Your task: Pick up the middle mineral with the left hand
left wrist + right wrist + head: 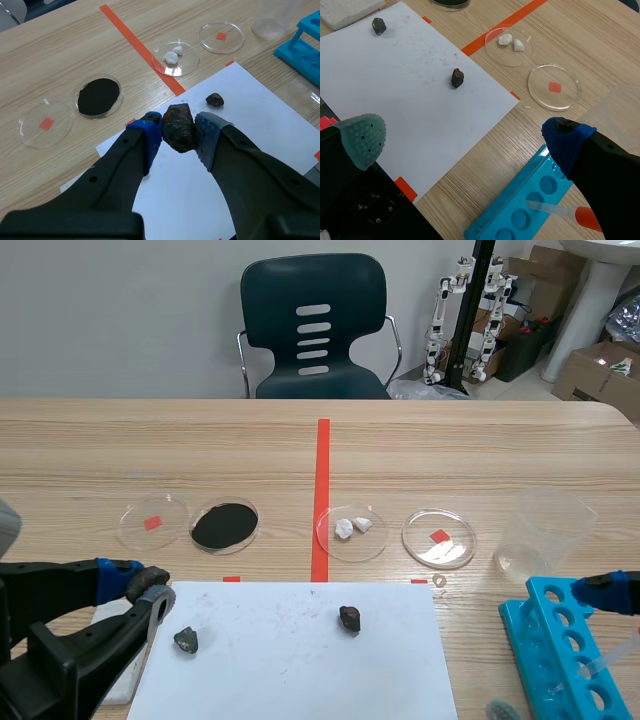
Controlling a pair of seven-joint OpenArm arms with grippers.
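On the wooden table (500, 440), a white paper sheet (290, 670) lies at the robot's edge. The left gripper (178, 137) sits at the sheet's left edge, its pads clamped on a dark stone (177, 125). The right gripper (465, 135) is spread wide and empty over a blue rack (520, 210). Two loose stones rest on the sheet, well apart: the near stone (186, 641) just beside the left gripper, the far stone (349, 618) toward the middle.

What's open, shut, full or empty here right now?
left gripper: shut on the dark mineral
right gripper: open, empty
dark mineral: clamped in the left gripper
right mineral: lying loose on the white paper
black dish: covered with black powder
white-lump dish: two lumps inside
beaker: upright, looks empty
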